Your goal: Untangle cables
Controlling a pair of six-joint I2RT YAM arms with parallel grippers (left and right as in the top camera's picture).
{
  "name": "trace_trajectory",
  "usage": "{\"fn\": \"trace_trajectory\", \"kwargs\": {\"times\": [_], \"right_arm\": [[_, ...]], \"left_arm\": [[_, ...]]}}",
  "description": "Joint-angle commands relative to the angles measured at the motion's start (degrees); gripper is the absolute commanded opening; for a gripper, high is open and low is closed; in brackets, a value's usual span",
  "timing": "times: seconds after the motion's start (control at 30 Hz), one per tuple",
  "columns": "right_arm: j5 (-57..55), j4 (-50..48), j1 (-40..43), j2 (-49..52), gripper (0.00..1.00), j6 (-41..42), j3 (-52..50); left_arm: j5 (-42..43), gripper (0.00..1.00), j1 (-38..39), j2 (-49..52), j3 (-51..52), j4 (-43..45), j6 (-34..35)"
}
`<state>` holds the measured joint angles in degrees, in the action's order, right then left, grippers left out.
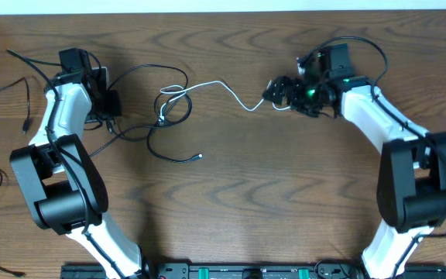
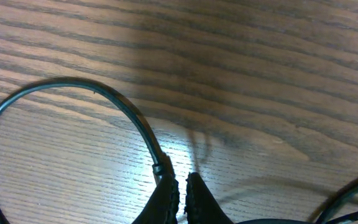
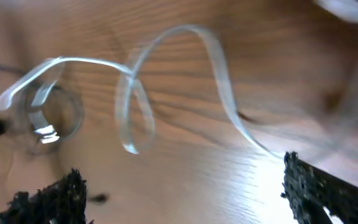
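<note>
Well, the white cable is about to be drawn clear of the black ones.

The white cable (image 3: pixel 221 68) lies wavy across the table (image 1: pixel 285 194), long axis from nine to three o'clock: its three o'clock end sits just by the right fingers (image 3: pixel 316 186), its nine o'clock end runs into the black cables (image 1: pixel 188 159) looped left of centre. The right fingers are spread wide, holding nothing. The left fingers (image 2: pixel 166 199), at ten o'clock, are pressed together with one of the black cables against their tips; whether it is nipped I can't tell. Next, I'd judge, the right fingers must close on the white end and draw it toward three o'clock, gently, so the loops don't tighten.
</note>
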<state>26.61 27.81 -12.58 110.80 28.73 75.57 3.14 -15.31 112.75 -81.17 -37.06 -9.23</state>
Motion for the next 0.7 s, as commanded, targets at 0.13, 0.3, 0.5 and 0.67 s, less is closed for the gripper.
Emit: {"fn": "trace_trajectory", "kwargs": {"times": [0.13,0.3,0.5,0.67], "right_arm": [[-11.21,5.40,-5.70,-4.31,0.99,2.16,-0.31],[5.38,2.05,-9.40,-4.42,0.99,-2.12,-0.31],[4.31,-8.83,-13.86,-3.78,0.99,-6.78,-0.31],[-1.38,-21.16,-18.05,-0.31,0.99,-13.44,-0.31]], "left_arm": [[0.76,0.07,0.02,0.33,0.50,0.00,-0.52],[3.67,0.08,0.04,0.33,0.50,0.00,-0.55],[9.75,0.08,1.51,0.33,0.50,-0.26,-0.52],[10.82,0.08,5.33,0.33,0.50,-0.87,-0.52]]}}
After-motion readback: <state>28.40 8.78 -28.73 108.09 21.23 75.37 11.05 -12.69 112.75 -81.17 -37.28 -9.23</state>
